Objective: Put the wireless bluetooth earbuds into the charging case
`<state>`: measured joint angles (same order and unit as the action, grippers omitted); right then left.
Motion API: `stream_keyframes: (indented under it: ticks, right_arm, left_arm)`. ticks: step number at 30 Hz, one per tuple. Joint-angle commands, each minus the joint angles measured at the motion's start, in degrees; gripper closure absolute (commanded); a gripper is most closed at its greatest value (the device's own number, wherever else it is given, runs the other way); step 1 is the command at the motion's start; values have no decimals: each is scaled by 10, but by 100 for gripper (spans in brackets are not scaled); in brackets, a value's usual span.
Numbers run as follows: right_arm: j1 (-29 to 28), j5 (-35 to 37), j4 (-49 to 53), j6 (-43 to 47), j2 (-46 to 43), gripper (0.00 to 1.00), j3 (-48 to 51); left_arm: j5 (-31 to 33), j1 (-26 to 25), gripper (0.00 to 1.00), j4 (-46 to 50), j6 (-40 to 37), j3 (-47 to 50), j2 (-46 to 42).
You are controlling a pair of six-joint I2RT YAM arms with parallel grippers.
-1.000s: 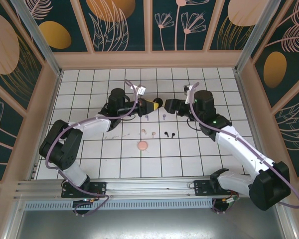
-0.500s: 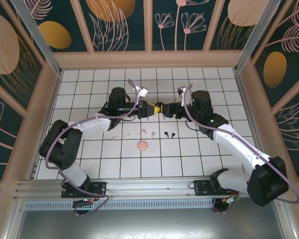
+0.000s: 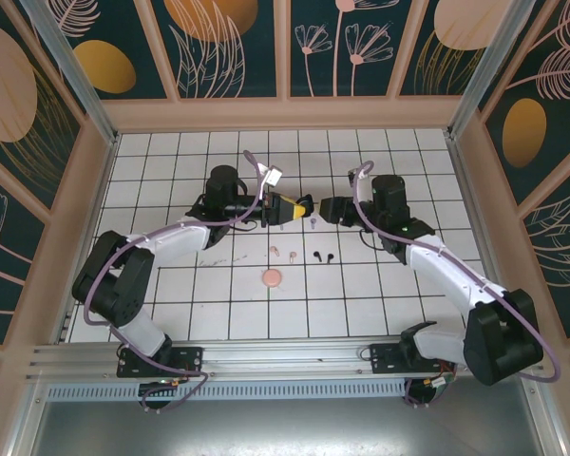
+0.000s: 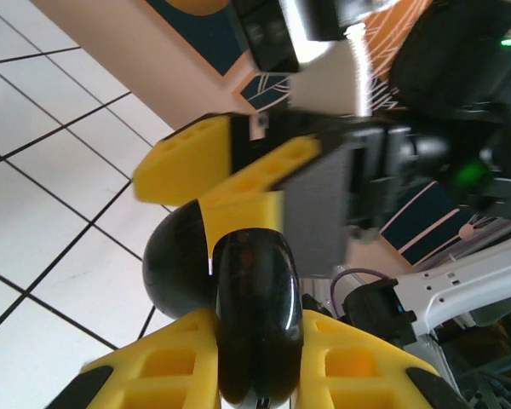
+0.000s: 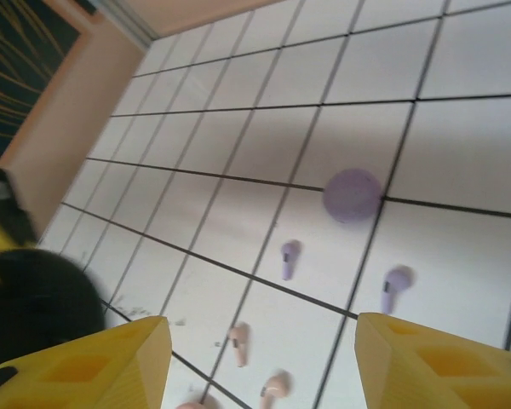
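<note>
Left fingers: the yellow fingers [image 4: 175, 371] of the left gripper [image 4: 255, 341] are clamped tight on a black charging case [image 4: 255, 315], held edge-on above the table.
Right fingers: the yellow fingers [image 5: 94, 366] of the right gripper [image 3: 321, 207] stand apart with nothing between them. In the top view the tips sit just at 3 o'clock of the case.
Step in hand: likely opening the black case. Its lid is already parted.
Next move: the right fingers probably need to close on the open case while the left holds the base steady. The glossy curve offers little purchase, so a slip is possible.
Earbuds: all loose on the tiled table [image 3: 171, 304]. From the held case in the top view, the lilac earbuds [image 5: 288, 258] lie at 6 o'clock, the pink earbuds [image 5: 238, 336] at 7 and the black earbuds [image 3: 315, 255] at 5.
Other cases: the lilac case [image 5: 352, 194] lies near its pair, and the pink case [image 3: 272, 277] at 6 o'clock of the pink pair.
Materials: smooth shiny plastic case, rounded like a pebble. The earbuds are tiny, stemmed and matte. The tiles are white and glazed, with dark grout.
</note>
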<state>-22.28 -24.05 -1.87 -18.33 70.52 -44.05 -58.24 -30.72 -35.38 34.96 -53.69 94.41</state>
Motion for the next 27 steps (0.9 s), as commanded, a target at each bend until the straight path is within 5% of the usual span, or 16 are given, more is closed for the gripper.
stream_keyframes:
  ticks: [1, 11, 27]
  right_arm:
    - [8, -6, -8, -7, -8, 41, 12]
    - [9, -164, -17, 19, -78, 41, 20]
    - [8, -180, -26, 14, -56, 47, -6]
  left_arm:
    - [-18, -3, 100, -14, -4, -17, -24]
    - [-32, -3, 100, -10, -4, -17, -21]
    - [-39, -3, 100, -5, -4, -35, -15]
